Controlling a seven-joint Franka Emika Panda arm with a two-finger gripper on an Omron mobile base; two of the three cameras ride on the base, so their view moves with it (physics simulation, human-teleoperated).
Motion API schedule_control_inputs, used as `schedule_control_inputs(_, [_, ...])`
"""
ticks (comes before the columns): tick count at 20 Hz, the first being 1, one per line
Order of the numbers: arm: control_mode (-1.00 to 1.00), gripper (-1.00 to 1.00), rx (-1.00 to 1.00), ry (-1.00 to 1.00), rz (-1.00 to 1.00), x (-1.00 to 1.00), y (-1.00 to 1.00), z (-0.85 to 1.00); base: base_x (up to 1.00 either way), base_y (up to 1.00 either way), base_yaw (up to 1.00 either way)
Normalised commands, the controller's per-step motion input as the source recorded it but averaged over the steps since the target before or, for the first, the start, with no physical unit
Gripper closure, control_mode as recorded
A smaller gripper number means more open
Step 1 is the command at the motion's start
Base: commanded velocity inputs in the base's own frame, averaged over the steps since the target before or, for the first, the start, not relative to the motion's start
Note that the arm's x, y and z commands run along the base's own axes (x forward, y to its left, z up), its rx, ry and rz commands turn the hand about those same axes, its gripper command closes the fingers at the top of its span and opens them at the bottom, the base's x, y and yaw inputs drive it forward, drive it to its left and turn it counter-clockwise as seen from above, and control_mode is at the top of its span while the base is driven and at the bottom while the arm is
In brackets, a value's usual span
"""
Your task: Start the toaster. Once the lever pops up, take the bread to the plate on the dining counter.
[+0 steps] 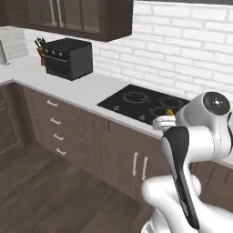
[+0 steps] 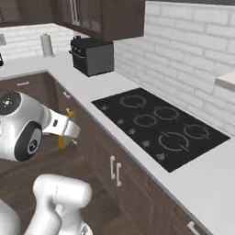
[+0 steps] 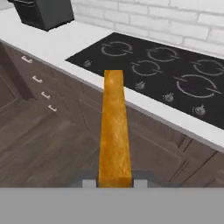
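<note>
One slice of bread (image 3: 114,131) is what we see first in the hand view; it stands edge-on between the two finger tips of the gripper (image 3: 114,183), and its tan-orange crust runs up the middle of that view; the claw is closed on it, narrow, with only the thickness of the slice between the tips. In the right base view we see the same bread (image 2: 61,137) as a thin orange strip hanging under the hand, in the air in front of the brown cabinet drawers (image 2: 69,98) and above the wooden floor (image 2: 27,183); it touches no surface. In the left base view a small orange piece of it (image 1: 170,112) shows just beside the white arm (image 1: 200,132), over the near edge of the worktop.

The white worktop (image 2: 119,80) is behind the bread and carries a black hob (image 2: 160,126) with several ring marks; the hob lies close to the front edge. Far along the worktop, near the back wall of white bricks (image 2: 193,50), stands a black boxy oven (image 2: 93,56) under the dark upper cabinets (image 2: 105,16); beside it, toward the corner, we see a knife block (image 1: 42,52) in the left base view and a pale paper roll (image 2: 47,44) in the right base view.
</note>
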Motion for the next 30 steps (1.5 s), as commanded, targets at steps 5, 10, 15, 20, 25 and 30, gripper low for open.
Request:
schedule_control_inputs(5, [1.00, 1.00, 0.00, 0.00, 0.00, 0.00, 0.00, 0.00, 0.04, 0.43, 0.89])
schedule_control_inputs(10, [1.00, 1.00, 0.00, 0.00, 0.00, 0.00, 0.00, 0.00, 0.06, 0.21, 0.95])
schedule_control_inputs(15, [1.00, 1.00, 0.00, 0.00, 0.00, 0.00, 0.00, 0.00, 0.20, 0.13, 0.94])
schedule_control_inputs(20, [1.00, 1.00, 0.00, 0.00, 0.00, 0.00, 0.00, 0.00, 0.29, 0.17, 0.90])
schedule_control_inputs(25, [1.00, 1.00, 0.00, 0.00, 0.00, 0.00, 0.00, 0.00, 0.44, 0.04, 0.87])
schedule_control_inputs(30, [1.00, 1.00, 0.00, 0.00, 0.00, 0.00, 0.00, 0.00, 0.21, 0.14, 0.85])
